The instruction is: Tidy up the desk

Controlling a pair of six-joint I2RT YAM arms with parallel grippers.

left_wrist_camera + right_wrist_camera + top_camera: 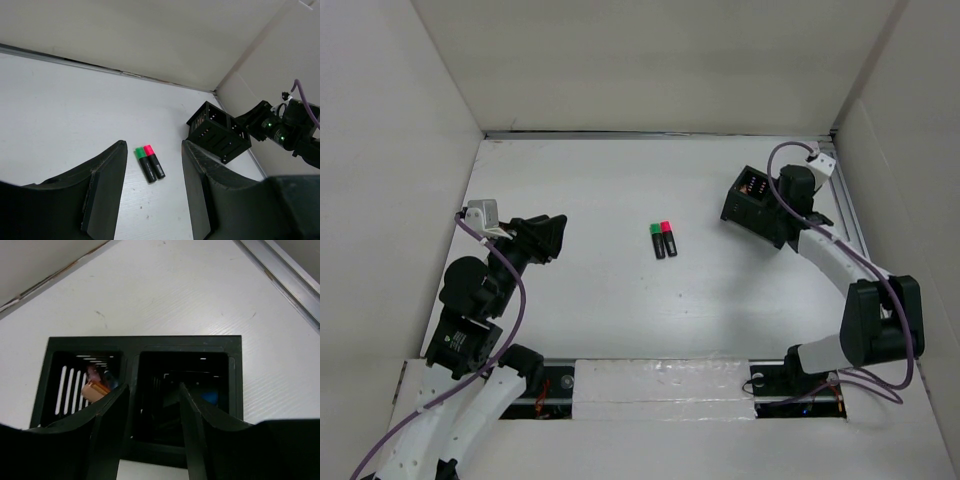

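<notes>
The white desk (610, 180) holds two black markers side by side at its middle, one green-capped (657, 241) and one pink-capped (669, 238). My left gripper (552, 238) is open and empty, left of the markers and above the desk. In the left wrist view the green-capped marker (145, 164) and pink-capped marker (154, 161) lie ahead between my fingers (107, 185). My right gripper (768, 205) hovers open and empty over a black two-compartment box (740, 200). In the right wrist view it (152, 390) is above the box's right compartment (200, 370).
The box's left compartment holds an orange and pink item (95, 386); something blue (211, 398) shows in the right one. White wall panels enclose the desk, with a metal rail (850, 215) on the right edge. The box (218, 132) also shows in the left wrist view.
</notes>
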